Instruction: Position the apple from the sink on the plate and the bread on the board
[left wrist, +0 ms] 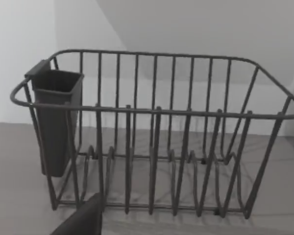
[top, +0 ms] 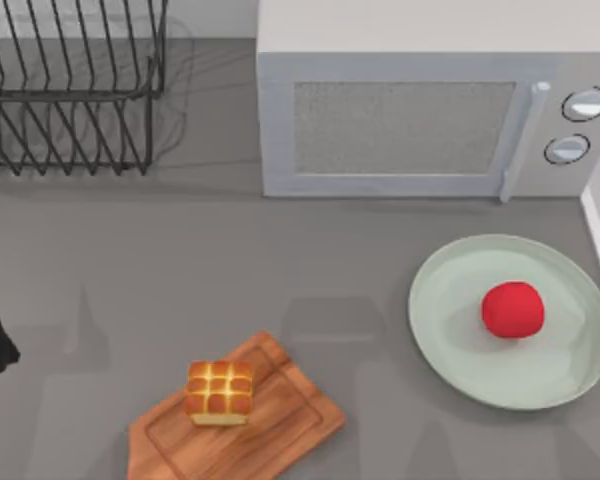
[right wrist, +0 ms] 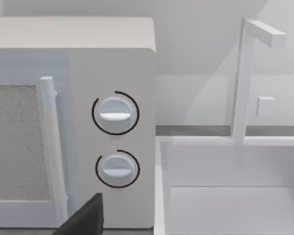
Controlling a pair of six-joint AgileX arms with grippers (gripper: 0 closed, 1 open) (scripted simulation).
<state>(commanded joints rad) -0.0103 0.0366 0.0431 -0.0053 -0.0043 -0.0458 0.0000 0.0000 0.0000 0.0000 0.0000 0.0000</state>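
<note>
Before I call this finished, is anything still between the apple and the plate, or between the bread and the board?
Nothing visible. The apple already lies on the plate, right of centre, and the bread sits on the board.

Board [top: 280,425]: reddish wood showing visible grain, matt. Bread [top: 220,389]: crust gleaming glossy golden. Apple [top: 512,309]: smooth red skin. Plate [top: 450,330]: smooth pale green surface, shining softly. Rack [left wrist: 157,147]: thin dark wire, holding a matt dark cup [left wrist: 54,117]. Microwave [top: 400,60]: smooth white casing with a speckled door panel [top: 405,128].
</note>
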